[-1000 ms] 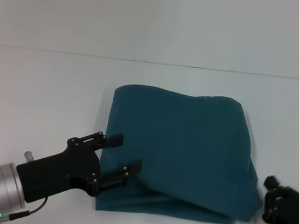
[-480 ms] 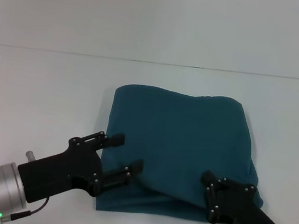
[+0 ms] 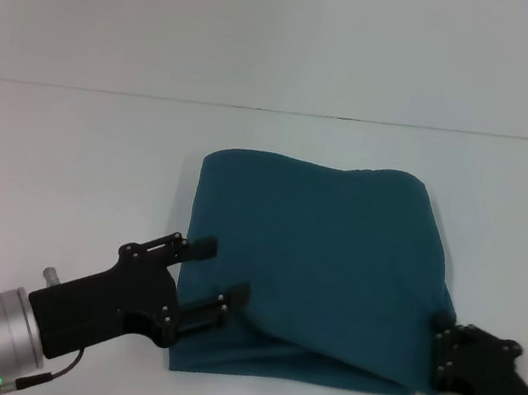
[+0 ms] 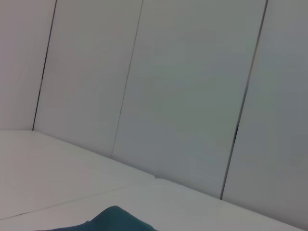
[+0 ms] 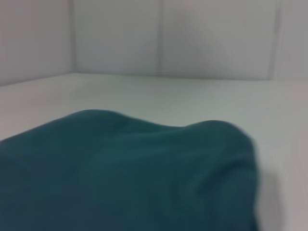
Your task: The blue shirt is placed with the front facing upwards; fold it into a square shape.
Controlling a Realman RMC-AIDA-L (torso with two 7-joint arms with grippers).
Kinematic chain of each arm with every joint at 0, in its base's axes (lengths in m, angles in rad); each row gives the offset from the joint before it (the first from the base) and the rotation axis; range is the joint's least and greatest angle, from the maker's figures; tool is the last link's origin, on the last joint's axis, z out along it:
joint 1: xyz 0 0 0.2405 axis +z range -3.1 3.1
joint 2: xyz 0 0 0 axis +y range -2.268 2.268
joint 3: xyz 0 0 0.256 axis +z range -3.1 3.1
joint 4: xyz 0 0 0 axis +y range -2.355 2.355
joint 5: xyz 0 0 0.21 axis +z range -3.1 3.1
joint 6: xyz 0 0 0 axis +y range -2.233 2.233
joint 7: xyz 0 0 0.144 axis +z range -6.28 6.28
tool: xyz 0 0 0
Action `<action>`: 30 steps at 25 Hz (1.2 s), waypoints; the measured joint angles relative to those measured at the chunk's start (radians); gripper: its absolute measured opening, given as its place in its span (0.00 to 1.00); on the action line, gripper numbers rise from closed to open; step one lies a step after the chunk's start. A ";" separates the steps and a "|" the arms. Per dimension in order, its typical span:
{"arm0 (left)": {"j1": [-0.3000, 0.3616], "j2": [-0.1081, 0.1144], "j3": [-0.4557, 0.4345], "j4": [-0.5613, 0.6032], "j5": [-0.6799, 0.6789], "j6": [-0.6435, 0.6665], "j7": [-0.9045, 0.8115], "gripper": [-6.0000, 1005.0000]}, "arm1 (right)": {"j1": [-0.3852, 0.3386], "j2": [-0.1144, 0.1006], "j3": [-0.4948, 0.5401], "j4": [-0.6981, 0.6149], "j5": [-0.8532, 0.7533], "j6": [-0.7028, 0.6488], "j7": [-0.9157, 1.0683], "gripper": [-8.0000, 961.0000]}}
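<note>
The blue shirt (image 3: 318, 267) lies folded into a rough square on the white table (image 3: 68, 155), plain teal side up. Its near edge is doubled over in a thick fold. My left gripper (image 3: 217, 271) is open at the shirt's near left corner. One finger (image 3: 203, 245) lies by the left edge and the other is above the cloth. My right gripper (image 3: 440, 351) is shut at the near right corner, beside the fold. A tip of the blue shirt (image 4: 115, 219) shows in the left wrist view. The blue shirt (image 5: 125, 173) fills the lower part of the right wrist view up close.
A seam in the white table (image 3: 407, 127) runs across behind the shirt. Pale wall panels (image 4: 192, 96) stand beyond the table.
My right gripper swung in over the shirt's near right part half a second ago, then drew back to the right corner. The left gripper and the shirt have stayed put.
</note>
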 joint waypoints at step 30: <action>-0.004 0.001 -0.002 0.001 0.000 -0.008 0.010 0.72 | 0.067 -0.001 0.261 -0.019 -0.053 0.123 0.005 0.01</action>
